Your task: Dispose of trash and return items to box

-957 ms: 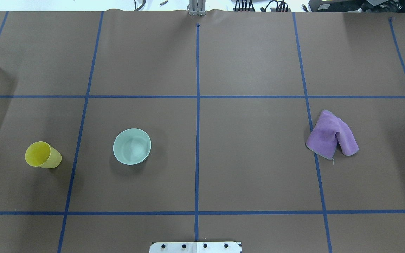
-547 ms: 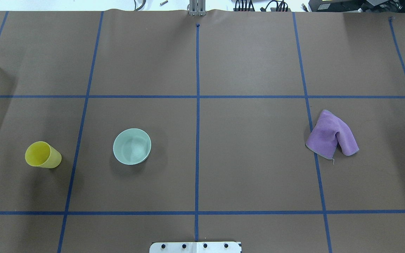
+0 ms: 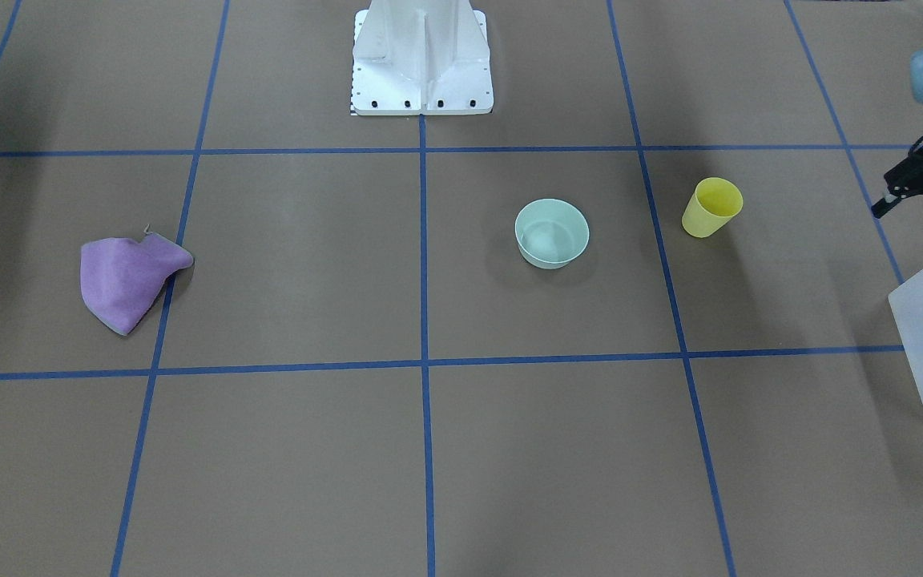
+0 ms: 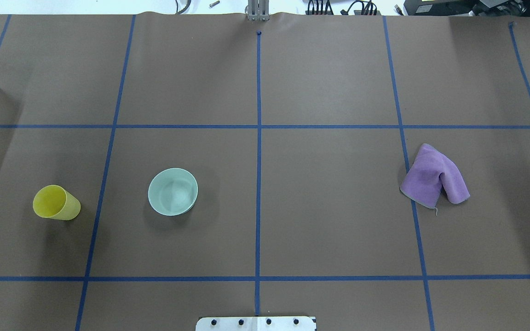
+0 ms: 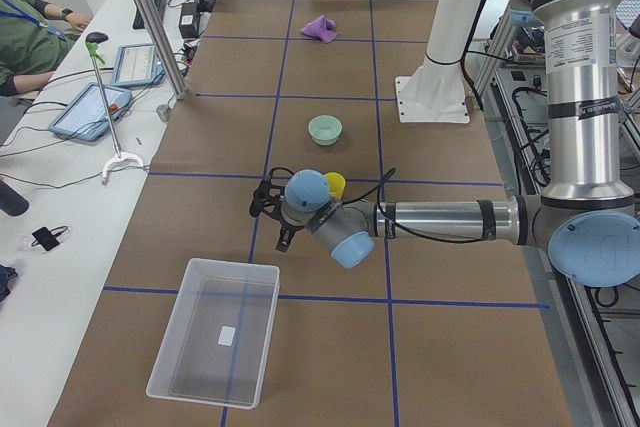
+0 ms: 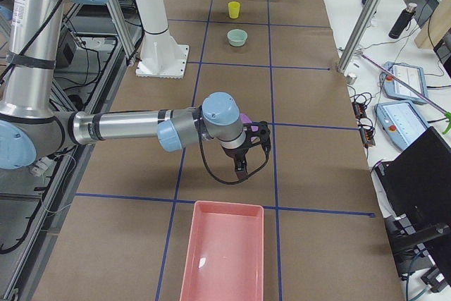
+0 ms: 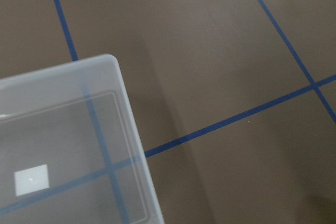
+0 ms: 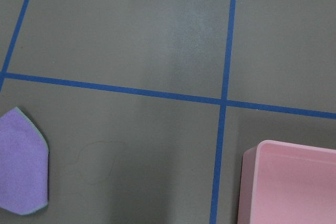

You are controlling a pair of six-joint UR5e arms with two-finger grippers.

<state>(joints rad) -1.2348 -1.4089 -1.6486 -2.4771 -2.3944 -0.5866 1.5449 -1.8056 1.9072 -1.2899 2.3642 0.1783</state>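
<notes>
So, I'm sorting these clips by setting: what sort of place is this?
Probably a robotics lab, not a home: an industrial left arm and right arm by a white pedestal, a paper-covered table gridded with blue tape, and an operator beside tablets.

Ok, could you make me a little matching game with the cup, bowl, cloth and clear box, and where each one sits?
1 cup
2 bowl
3 cloth
4 box

a crumpled, on the robot's right side
b empty, farthest to the robot's left
c between bowl and box
d between cup and cloth

Pairs: 1c, 2d, 3a, 4b
</notes>
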